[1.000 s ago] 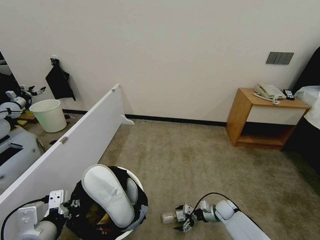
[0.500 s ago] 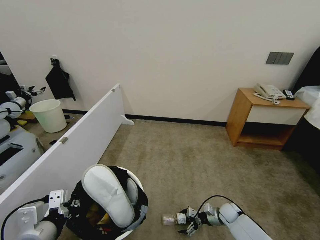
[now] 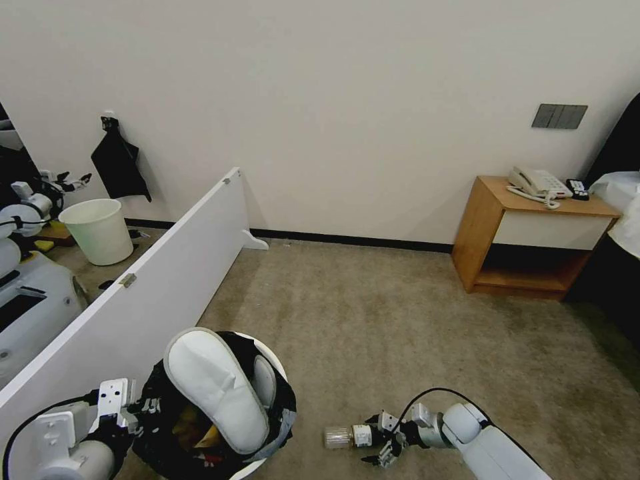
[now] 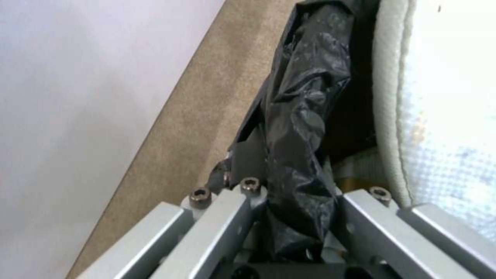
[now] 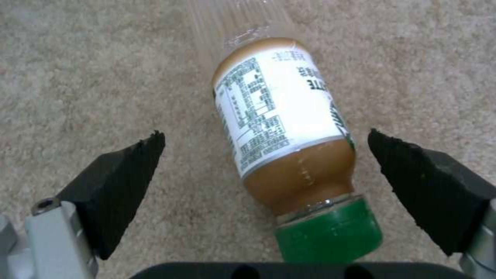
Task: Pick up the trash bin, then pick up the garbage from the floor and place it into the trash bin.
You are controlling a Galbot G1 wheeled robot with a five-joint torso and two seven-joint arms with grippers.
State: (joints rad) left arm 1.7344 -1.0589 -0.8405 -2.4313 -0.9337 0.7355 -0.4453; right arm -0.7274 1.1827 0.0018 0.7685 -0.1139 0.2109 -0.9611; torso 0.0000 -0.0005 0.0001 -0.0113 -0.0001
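The trash bin (image 3: 275, 365), white with a black bag liner (image 4: 300, 128), hangs at the lower left of the head view. My left gripper (image 3: 127, 408) is shut on its lined rim. A white slipper (image 3: 213, 390) sticks out of the bin, and it also shows beside the liner in the left wrist view as a slipper (image 4: 444, 116). On the carpet floor (image 3: 373, 320) lies the garbage, a clear bottle (image 5: 284, 128) with a white label and green cap (image 5: 331, 236). My right gripper (image 5: 264, 133) is open just over it, one black pad (image 5: 124, 182) on each side, not touching. The head view shows the right gripper (image 3: 381, 441) at the bottle (image 3: 345, 437).
A long white partition panel (image 3: 153, 280) runs along the left, close behind the bin. Beyond it stand an unlined pale bin (image 3: 100, 230) and a white machine (image 3: 27, 293). A wooden nightstand (image 3: 527, 233) with a telephone (image 3: 537, 181) sits against the far wall at right.
My right arm has sunk lower and shifted slightly right, bringing the open gripper down at the bottle's cap end. The bottle, the bin and my left arm have stayed in place.
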